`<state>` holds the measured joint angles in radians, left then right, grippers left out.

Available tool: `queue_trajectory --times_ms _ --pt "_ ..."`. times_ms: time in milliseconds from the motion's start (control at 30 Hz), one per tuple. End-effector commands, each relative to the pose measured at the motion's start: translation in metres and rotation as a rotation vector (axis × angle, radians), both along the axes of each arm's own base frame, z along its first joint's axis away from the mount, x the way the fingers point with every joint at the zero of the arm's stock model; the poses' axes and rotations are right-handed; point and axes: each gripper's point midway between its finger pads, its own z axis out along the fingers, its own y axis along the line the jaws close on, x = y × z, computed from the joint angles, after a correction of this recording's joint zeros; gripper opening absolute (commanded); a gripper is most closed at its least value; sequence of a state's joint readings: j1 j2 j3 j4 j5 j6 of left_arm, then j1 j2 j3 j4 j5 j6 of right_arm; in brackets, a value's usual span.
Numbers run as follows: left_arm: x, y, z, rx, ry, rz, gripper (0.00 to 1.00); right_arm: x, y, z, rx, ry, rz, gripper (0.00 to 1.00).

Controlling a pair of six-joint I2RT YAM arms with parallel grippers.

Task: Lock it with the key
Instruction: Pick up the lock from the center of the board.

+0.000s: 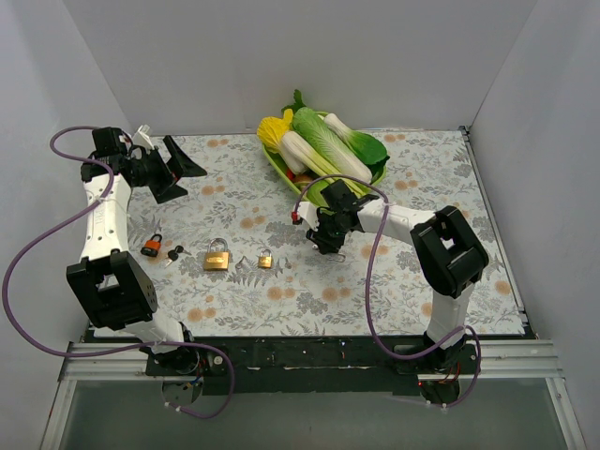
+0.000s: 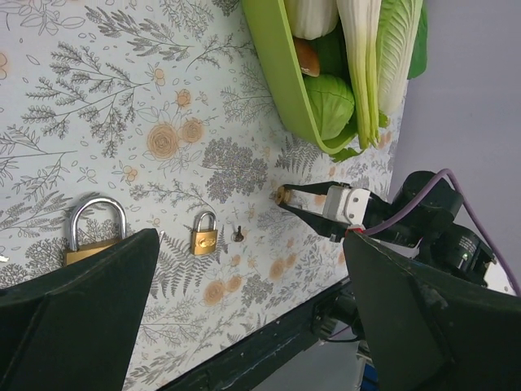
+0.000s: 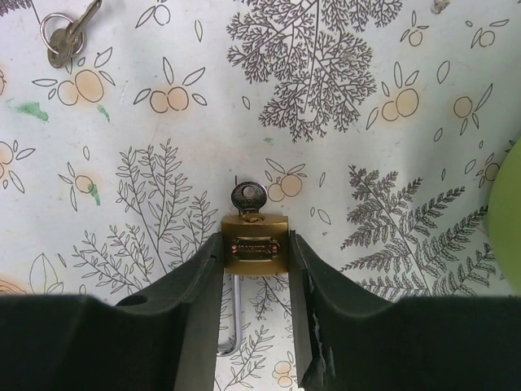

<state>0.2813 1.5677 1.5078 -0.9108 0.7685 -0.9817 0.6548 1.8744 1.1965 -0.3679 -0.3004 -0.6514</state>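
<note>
Right end effector (image 3: 255, 242) pinches the padlock (image 3: 255, 247), apparently (key (image 3: 248, 198) inserted); next the spread left end effector (image 2: 250, 235) must turn the key.

Robotics lab booth: plain white walls (image 1: 309, 56) around a floral-clothed table (image 1: 281, 300)

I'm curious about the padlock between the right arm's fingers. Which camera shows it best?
The right wrist view: the padlock sits centred in the right gripper, key in it. The left wrist view shows only a brass glint; from above, the gripper hides it.
</note>
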Motion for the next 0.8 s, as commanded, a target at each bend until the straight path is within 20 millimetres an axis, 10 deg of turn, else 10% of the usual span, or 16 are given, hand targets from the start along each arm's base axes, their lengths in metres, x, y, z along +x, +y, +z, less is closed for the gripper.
queue_trajectory --times_ms 0,433,767 --pt "0.003 -0.004 0.040 0.039 -0.184 -0.060 0.98 -0.018 -0.009 -0.001 -0.043 0.086 0.006 0.01" --pt "-0.031 -0.038 0.085 0.160 -0.765 -0.517 0.98 -0.048 0.025 0.122 0.214 0.261 0.033 0.01" --pt "-0.131 -0.163 0.036 0.449 -1.254 -1.142 0.93 -0.095 0.032 0.182 0.391 0.417 0.129 0.01"
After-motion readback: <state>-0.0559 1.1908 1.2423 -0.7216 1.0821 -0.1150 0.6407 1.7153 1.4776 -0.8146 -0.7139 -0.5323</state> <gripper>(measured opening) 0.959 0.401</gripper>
